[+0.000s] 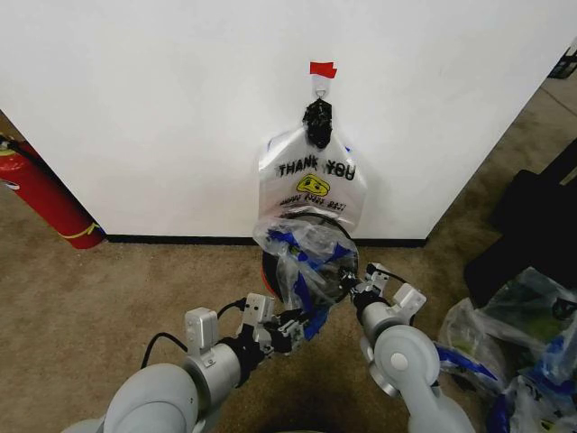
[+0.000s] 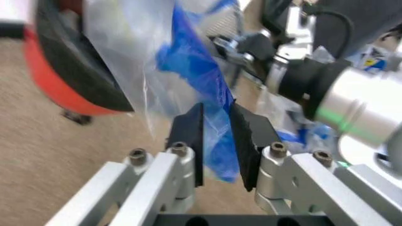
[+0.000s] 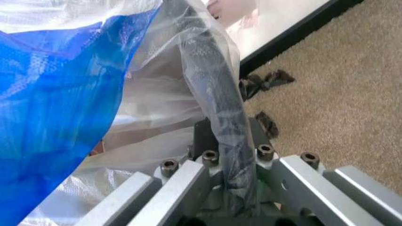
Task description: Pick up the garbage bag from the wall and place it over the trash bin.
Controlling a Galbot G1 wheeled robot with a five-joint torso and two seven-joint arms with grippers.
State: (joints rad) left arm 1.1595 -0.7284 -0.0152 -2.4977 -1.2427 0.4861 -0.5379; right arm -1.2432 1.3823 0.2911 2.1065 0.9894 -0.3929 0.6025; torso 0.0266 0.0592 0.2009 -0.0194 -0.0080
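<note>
The garbage bag (image 1: 302, 262), translucent with blue patches, is draped over the trash bin (image 1: 270, 271), which stands on the carpet close against the wall (image 1: 162, 108), under a "THANK YOU" bag (image 1: 313, 180) hanging from a hook. Open carpet lies to the left as far as a fire extinguisher (image 1: 45, 198); clear bags (image 1: 514, 352) crowd the right. The left gripper (image 2: 217, 141) reaches in low from the left, fingers nearly shut but opening, blue film loose between them. The right gripper (image 3: 220, 155) reaches in opposite, fingers closed over the bag-covered bin rim.
</note>
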